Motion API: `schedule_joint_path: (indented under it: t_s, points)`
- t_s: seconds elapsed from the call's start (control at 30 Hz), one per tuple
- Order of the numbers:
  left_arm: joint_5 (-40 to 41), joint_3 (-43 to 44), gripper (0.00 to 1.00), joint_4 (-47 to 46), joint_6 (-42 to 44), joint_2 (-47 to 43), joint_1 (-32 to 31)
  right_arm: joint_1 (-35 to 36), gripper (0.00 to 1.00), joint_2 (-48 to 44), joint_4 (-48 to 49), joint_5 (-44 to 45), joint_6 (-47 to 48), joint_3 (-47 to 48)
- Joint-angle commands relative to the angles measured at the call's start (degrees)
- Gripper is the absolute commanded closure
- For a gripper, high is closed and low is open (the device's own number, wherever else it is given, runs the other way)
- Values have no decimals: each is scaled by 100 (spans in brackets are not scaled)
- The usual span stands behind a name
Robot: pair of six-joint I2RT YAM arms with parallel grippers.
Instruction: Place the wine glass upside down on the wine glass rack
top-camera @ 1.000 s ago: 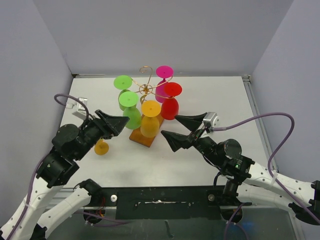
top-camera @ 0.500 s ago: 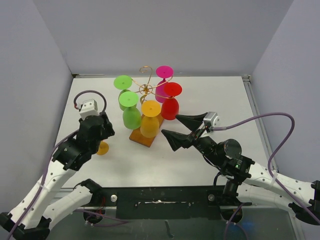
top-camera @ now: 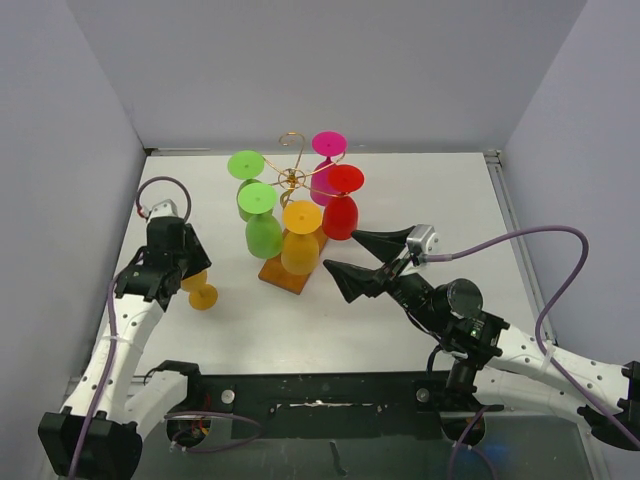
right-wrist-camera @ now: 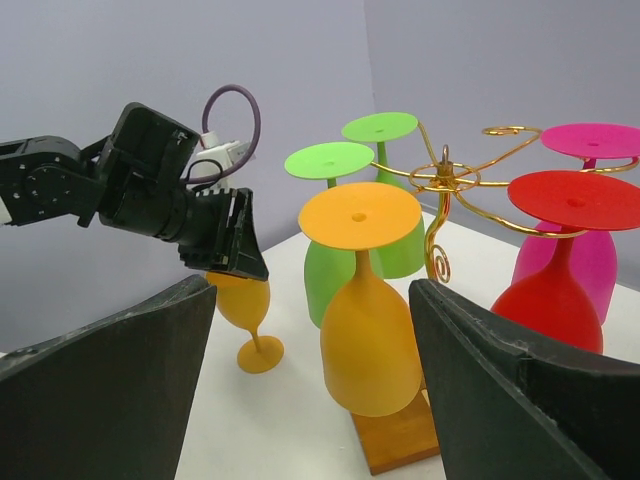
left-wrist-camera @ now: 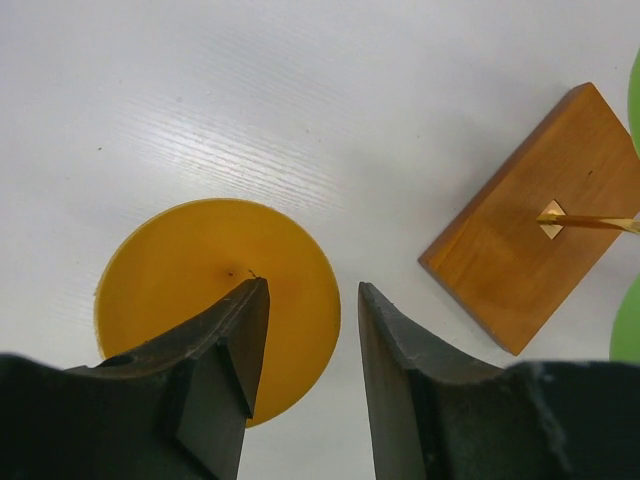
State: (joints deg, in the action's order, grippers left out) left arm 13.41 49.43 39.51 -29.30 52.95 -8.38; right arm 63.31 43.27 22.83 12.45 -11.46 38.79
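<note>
An orange wine glass (top-camera: 200, 292) stands on its foot on the table, left of the wine glass rack (top-camera: 292, 178), a gold wire stand on a wooden base (left-wrist-camera: 530, 220). My left gripper (top-camera: 186, 270) points down at a slant over the glass. Its jaws are part-way open and straddle the bowl's rim (left-wrist-camera: 325, 300): one finger (left-wrist-camera: 235, 330) is over the bowl, the other outside it. My right gripper (top-camera: 340, 252) hovers right of the rack, wide open and holding nothing. From the right wrist the glass (right-wrist-camera: 238, 305) leans slightly under the left gripper (right-wrist-camera: 238, 262).
Several glasses hang upside down on the rack: two green (top-camera: 262, 228), one orange (top-camera: 300, 245), one red (top-camera: 341, 208), one magenta (top-camera: 328, 148). Grey walls close in the table on the left, back and right.
My left gripper has swung from pointing at the rack to pointing down over the orange glass, and its jaws have narrowed. The right arm has not moved.
</note>
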Motion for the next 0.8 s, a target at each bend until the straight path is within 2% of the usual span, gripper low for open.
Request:
schedule_joint_path:
  t_s: [0.0,0.17,0.67,0.77]
  points:
    - [-666,-39,62,-537,174,114,161,-5,20,-129,259,97,-52,23]
    - [-651,-111,67,-625,226,158,222,-3,20,-139,265,109,-72,15]
    - [-449,-47,100,-618,300,251,276,-9,20,-133,301,109,-120,-3]
    - [-321,66,100,-542,334,169,277,-5,20,-134,303,109,-124,2]
